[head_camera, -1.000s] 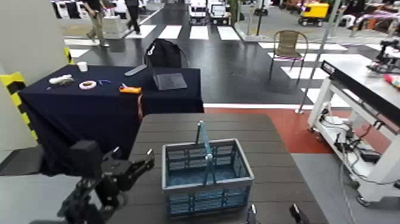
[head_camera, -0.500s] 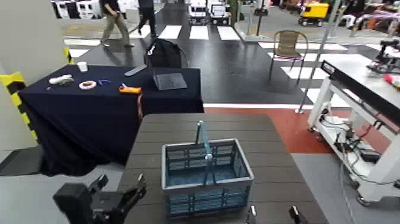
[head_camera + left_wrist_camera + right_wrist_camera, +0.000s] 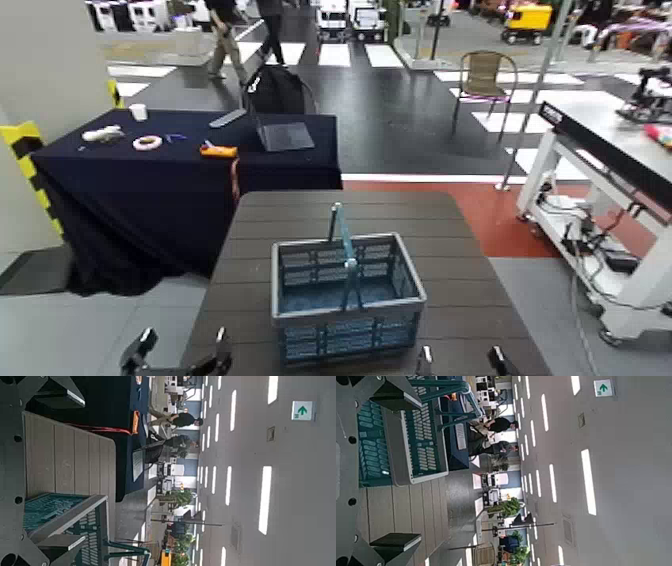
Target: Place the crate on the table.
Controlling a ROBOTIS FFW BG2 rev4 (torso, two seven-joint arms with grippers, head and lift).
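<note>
The blue-grey lattice crate (image 3: 345, 335) stands upright on the dark brown slatted table (image 3: 340, 215), its teal handle (image 3: 341, 245) raised. My left gripper (image 3: 180, 355) is open and empty, low at the table's near left corner, apart from the crate. My right gripper (image 3: 460, 362) is open and empty at the near edge, right of the crate. In the left wrist view the crate (image 3: 67, 514) lies beyond the open fingers (image 3: 63, 544) on the table (image 3: 71, 455). In the right wrist view the crate (image 3: 411, 439) shows beside the finger (image 3: 395, 396).
A table draped in navy cloth (image 3: 180, 160) with small items stands behind on the left. A white-framed workbench (image 3: 600, 130) is on the right. A chair (image 3: 485, 75) and walking people (image 3: 225, 25) are far back.
My left arm has dropped from beside the crate's left side down to the bottom edge of the view. The crate and right gripper have not moved. People walked across the background.
</note>
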